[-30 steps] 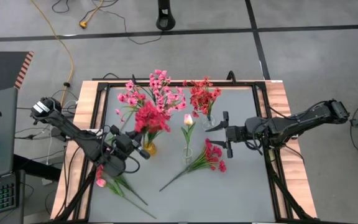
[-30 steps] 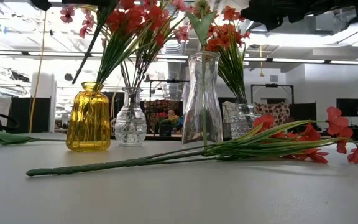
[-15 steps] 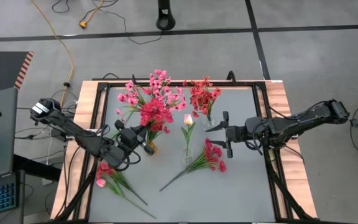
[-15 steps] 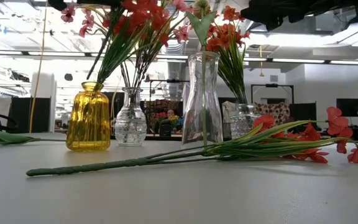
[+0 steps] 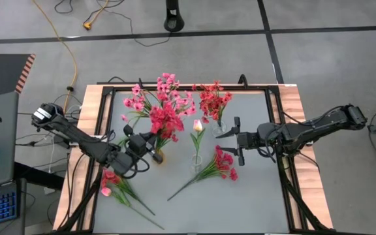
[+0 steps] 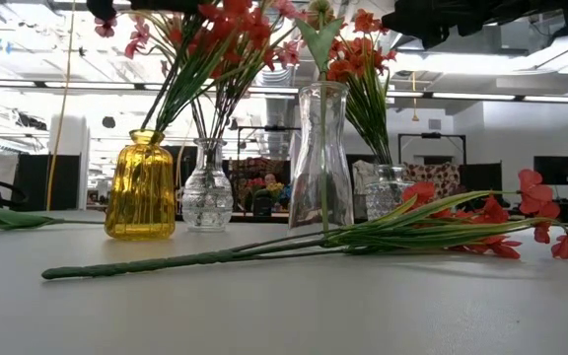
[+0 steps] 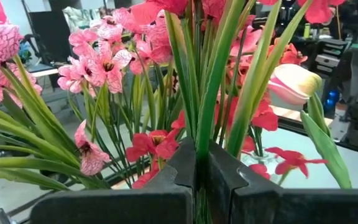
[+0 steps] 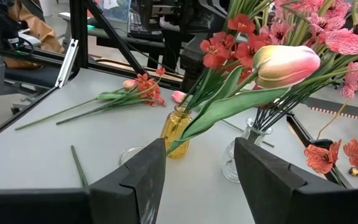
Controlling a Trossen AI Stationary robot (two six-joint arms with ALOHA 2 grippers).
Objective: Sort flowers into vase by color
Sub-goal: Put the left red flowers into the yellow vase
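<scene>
Taking the yellow vase [image 5: 156, 156] as our landmark, we see the left end effector [image 5: 150, 147] well above its mouth, its fingers [image 7: 185, 168] shut tight on the green stems of a red sprig [image 5: 164, 119]. The grip sits high on the stems, which we judge keeps the blossoms clear above and lets the stem ends be steered into the narrow neck. From table height the stems already slant down into the yellow vase, so we take the insertion to be nearly done, with release not yet made.

The right end effector [image 5: 237, 141] hangs well to the right of the yellow vase, jaws wide apart and empty, facing the tulip [image 8: 286, 65]. It appears to wait above the loose red sprig [image 5: 219, 164] that lies flat on the tabletop [image 5: 253, 202], to the right of the yellow vase and in front of the tall clear vase [image 6: 321, 158]; we judge this a likely next pick.

Behind the yellow vase a clear vase [image 6: 207, 187] holds pink sprigs [image 5: 168, 91], and further right another clear vase holds red sprigs [image 5: 213, 101]. Two more sprigs [image 5: 113, 186] lie to the front left of the yellow vase.

The flowers are artificial: long thin green stems, strap-like leaves, and clustered flat-petalled blossoms in pink or red. The tulip is a single pale bud flushed pink.
</scene>
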